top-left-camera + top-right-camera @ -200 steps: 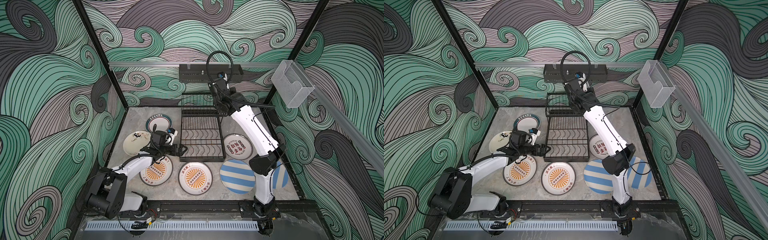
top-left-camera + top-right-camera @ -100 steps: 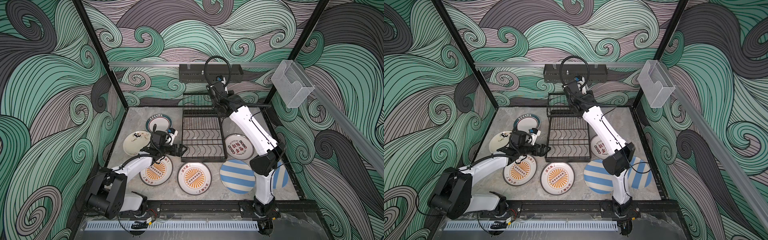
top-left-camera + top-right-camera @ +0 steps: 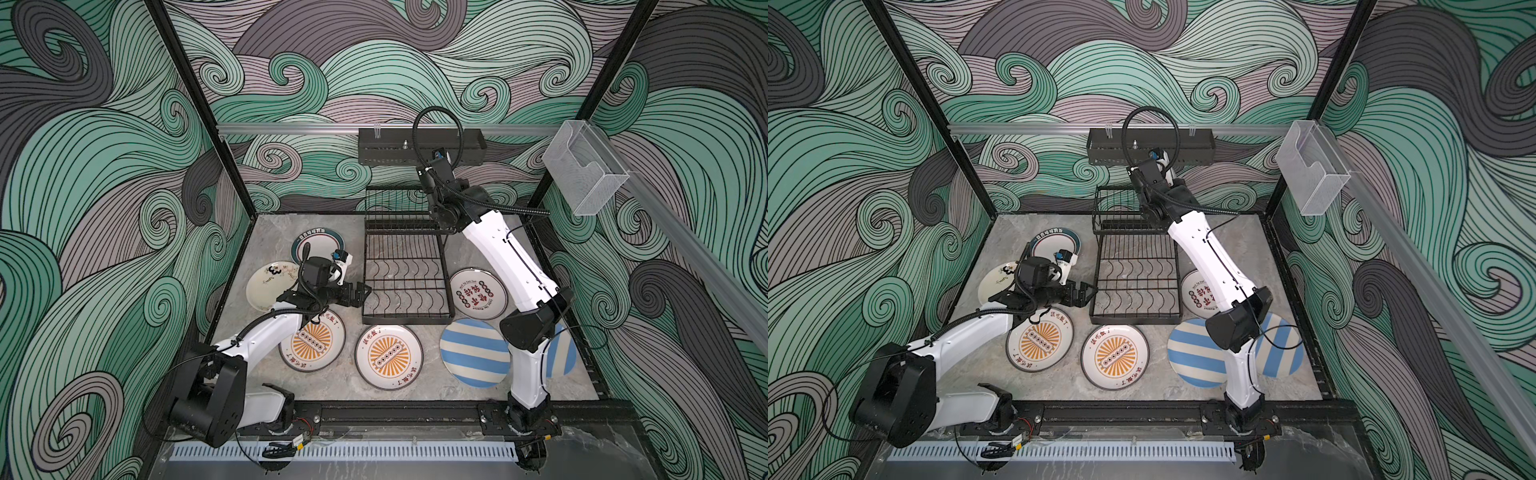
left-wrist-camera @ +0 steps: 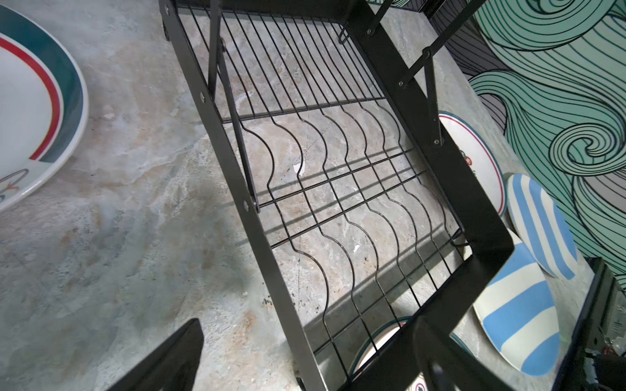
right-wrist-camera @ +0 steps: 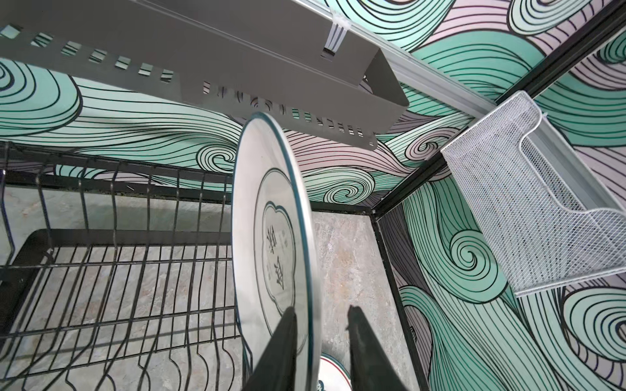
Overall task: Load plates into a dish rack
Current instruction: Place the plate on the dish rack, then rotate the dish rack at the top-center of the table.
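In both top views the dish rack [image 3: 405, 274] sits mid-frame on the worktop [image 3: 332, 386], with seven plates [image 3: 388, 357] lying flat around it. The left gripper [image 3: 358, 293] hovers at the rack's left edge, its jaws spread wide and empty.

In the left wrist view the rack's wavy lower wires show, with a teal-rimmed plate [image 4: 50, 101] lying apart from it.

In the right wrist view a white plate [image 5: 271, 220] stands on edge beside the rack's upright wires. Its rim sits between the right gripper's [image 5: 321, 308] loosened jaws, and one jaw is clear of it.
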Robot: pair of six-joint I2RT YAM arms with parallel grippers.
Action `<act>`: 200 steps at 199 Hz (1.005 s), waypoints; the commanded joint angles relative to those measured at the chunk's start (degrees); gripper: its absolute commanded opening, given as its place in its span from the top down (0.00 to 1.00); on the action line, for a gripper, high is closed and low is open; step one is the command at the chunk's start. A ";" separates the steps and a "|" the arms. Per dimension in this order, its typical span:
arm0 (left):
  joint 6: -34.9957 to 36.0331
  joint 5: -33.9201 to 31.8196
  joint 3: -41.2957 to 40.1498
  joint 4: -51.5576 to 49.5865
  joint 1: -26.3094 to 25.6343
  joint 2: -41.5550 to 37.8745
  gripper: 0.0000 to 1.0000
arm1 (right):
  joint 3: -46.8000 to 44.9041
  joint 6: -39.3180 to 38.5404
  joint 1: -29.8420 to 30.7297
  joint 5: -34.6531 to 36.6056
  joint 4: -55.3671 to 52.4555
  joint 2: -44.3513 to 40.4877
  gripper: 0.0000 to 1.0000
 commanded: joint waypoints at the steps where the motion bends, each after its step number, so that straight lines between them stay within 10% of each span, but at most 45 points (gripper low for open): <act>1: 1.09 -2.35 2.03 -1.49 -0.39 -0.72 0.01 | 0.54 0.24 -0.32 -1.32 -0.77 -0.15 0.58; 33: 0.54 -3.62 2.76 -1.08 -0.37 -0.89 0.01 | -1.22 0.72 -0.32 -2.09 -0.87 -1.61 0.32; 114: 0.49 -4.39 7.08 -1.59 -0.07 -0.59 0.01 | -8.12 1.08 -1.12 -15.94 0.71 -14.08 0.22; 200: -0.20 -4.80 6.08 -1.15 0.23 -1.15 0.01 | -61.38 10.58 -20.01 -42.98 20.71 -48.79 0.25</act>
